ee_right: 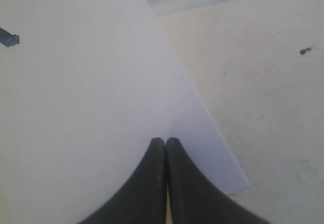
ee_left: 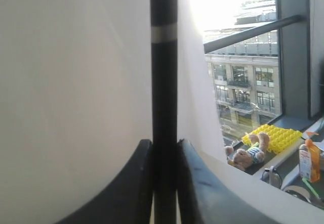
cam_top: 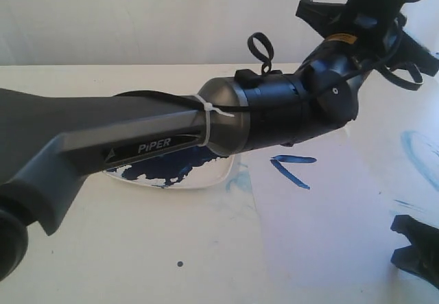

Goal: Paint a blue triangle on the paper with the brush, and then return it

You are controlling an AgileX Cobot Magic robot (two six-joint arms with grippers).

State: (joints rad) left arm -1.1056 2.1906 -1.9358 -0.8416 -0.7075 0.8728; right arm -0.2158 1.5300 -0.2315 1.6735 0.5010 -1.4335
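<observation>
A brush (ee_left: 163,82) with a black handle and a narrow silver band is grasped by the left gripper (ee_left: 164,144), its handle clamped upright between the two dark fingers (ee_left: 136,183). The bristle tip is not shown in any view. A window (ee_left: 243,82) with buildings beyond it is seen behind the brush. In the exterior view, the left arm (cam_top: 137,132) is stretched above the desk (cam_top: 103,249), from the left edge toward the far right corner. A white dish (cam_top: 206,182) smeared with dark blue paint is partly hidden beneath the arm, near the middle of the desk. The paper (cam_top: 322,221) is laid flat just beside the dish, toward the right edge. Only two strokes of the blue triangle (cam_top: 293,160) are seen on it, a flat one and a slanted one, close together at one end. Pale blue smears (cam_top: 418,149) are seen near the right edge. The right gripper (ee_right: 165,142) is clenched on nothing near the near right corner, above the paper's edge; contact cannot be told.
</observation>
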